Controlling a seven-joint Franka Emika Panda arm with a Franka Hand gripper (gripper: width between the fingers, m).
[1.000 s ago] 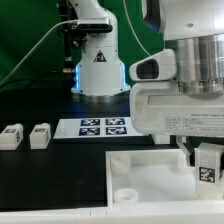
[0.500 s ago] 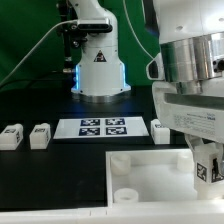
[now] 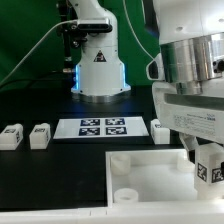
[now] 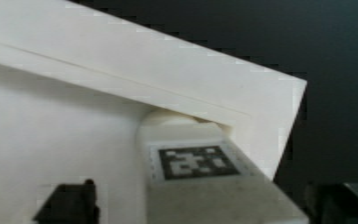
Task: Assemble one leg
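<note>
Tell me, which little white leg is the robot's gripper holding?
None right now; the open gripper fingers are around the leg at the exterior view's right, over the big white panel. The other legs sit loose on the black table.

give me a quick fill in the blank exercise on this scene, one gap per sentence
1. The marker board carries ____ printed tags.
2. At the exterior view's left, ____ loose legs sit side by side on the table.
3. The tabletop around the white panel is coloured ____.
4. In the wrist view, the tagged leg stands at the panel's ____.

Missing words: four; two; black; corner
</note>
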